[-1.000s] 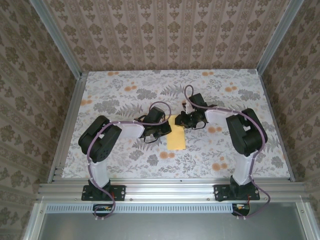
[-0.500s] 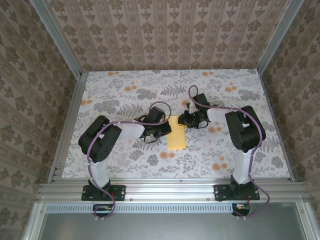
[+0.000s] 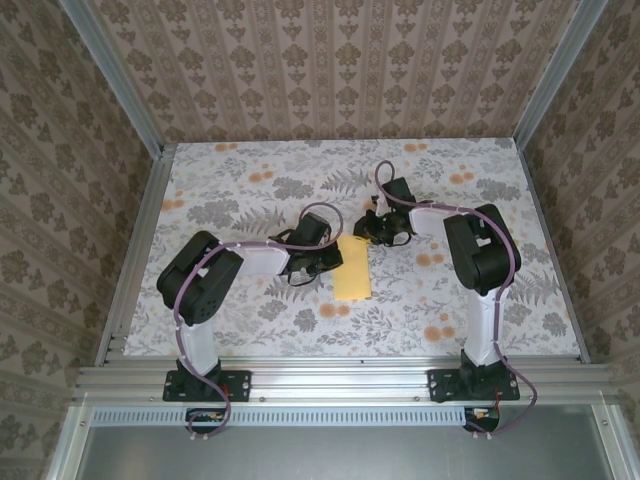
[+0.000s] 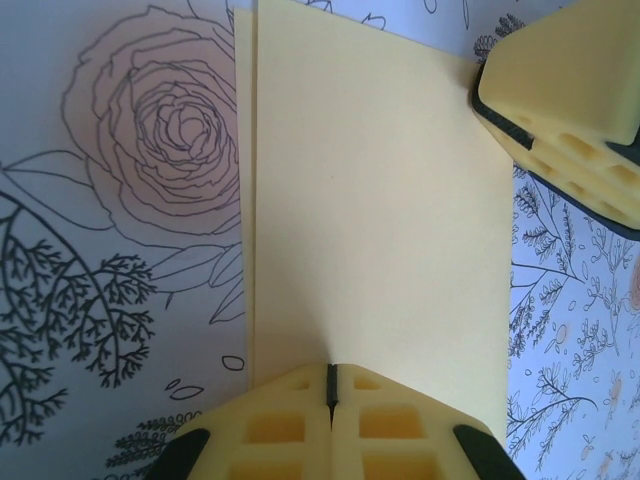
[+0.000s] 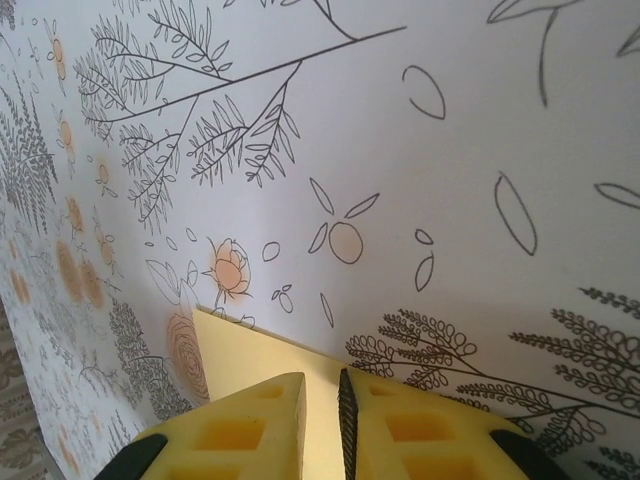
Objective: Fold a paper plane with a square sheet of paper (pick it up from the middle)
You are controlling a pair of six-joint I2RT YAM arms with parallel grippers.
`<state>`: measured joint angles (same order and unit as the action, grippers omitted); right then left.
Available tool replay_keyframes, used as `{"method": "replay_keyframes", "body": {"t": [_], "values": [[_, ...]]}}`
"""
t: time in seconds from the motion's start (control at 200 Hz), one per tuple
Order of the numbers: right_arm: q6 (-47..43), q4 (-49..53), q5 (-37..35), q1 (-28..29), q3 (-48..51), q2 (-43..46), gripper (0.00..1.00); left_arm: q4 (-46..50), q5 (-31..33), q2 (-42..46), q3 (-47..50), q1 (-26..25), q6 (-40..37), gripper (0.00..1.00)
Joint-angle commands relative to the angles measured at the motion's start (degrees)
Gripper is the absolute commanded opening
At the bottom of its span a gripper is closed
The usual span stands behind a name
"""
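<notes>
The square sheet of paper (image 3: 352, 270) lies folded in half as a narrow yellow rectangle at the table's middle. Up close the sheet (image 4: 380, 200) shows one layer edge slightly offset along its left side. My left gripper (image 3: 326, 262) reaches in from the left. The left gripper (image 4: 330, 385) is shut, its tips on the paper with a faint ridge running into the slit. My right gripper (image 3: 364, 231) hovers at the sheet's far end. The right gripper (image 5: 322, 395) stands slightly open over a corner of the sheet (image 5: 250, 355). One right finger (image 4: 565, 100) shows by that far corner.
The tablecloth (image 3: 250, 190) is white with grey leaves and small orange flower prints (image 3: 434, 331). Aluminium rails (image 3: 130, 260) and patterned walls enclose the table. Both arm elbows rise beside the paper.
My right gripper has shifted a little farther from the bases along the sheet's far end, and its elbow has swung inward. The left gripper and paper have stayed put.
</notes>
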<state>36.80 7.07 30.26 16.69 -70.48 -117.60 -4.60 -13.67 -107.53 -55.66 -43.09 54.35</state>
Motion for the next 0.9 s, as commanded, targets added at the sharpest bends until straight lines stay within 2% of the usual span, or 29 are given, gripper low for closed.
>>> {"method": "replay_keyframes", "body": {"t": [0.0,0.2,0.47,0.705,0.895], "values": [[0.06,2.89,-6.35,-1.1,-1.66,-1.61,0.2,10.11,2.42,-2.78,1.87,-0.26,-1.42,0.05],[-0.71,3.7,-4.64,-1.22,-4.99,1.32,0.21,10.09,2.58,-2.6,1.88,-0.37,-1.35,0.05],[-0.55,1.01,2.54,2.6,4.72,9.8,0.22,10.05,2.71,-2.78,1.42,-0.41,-1.05,0.05],[-1.16,2.55,2.03,4.4,5.69,5.73,0.22,10.84,2.92,-2.87,1.14,-0.4,-1.17,0.05],[-0.65,1.06,0.09,1.84,4.91,1.53,0.22,11.87,3.22,-2.78,1.07,-0.41,-1.42,0.04]]}}
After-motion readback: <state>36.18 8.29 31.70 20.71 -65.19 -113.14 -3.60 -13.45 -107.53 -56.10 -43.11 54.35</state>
